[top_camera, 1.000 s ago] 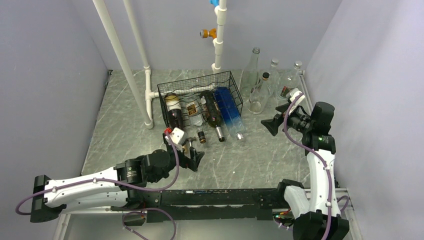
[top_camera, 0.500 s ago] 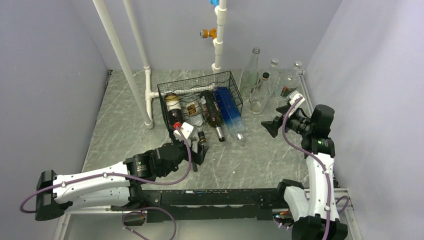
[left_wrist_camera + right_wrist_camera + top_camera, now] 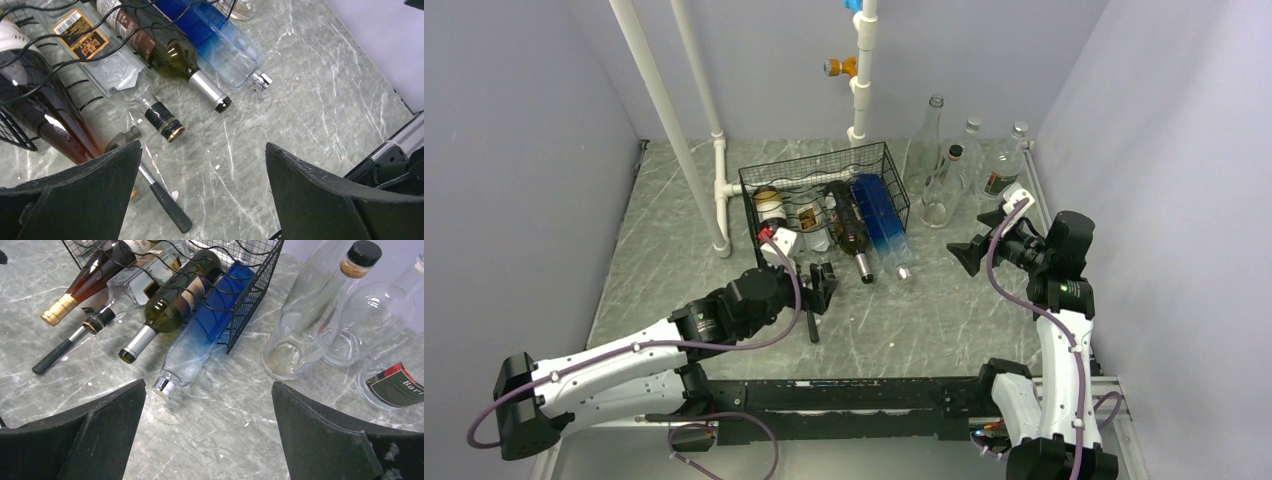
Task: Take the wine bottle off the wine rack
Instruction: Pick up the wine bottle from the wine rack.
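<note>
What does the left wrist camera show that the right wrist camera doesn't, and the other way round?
Left wrist only: dark rig hardware at the frame's right edge. Right wrist only: upright clear bottles beside the wine rack, and the brown bottle's gold foil neck. Both: the blue bottle, the green bottle with a silver neck, the black-handled tool and the marble table.

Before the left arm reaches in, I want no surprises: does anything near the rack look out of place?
Yes. A small hammer-like tool lies on the table in front of the wine rack, its head near the clear bottle. It is the only non-bottle item there, below the open left gripper.
</note>
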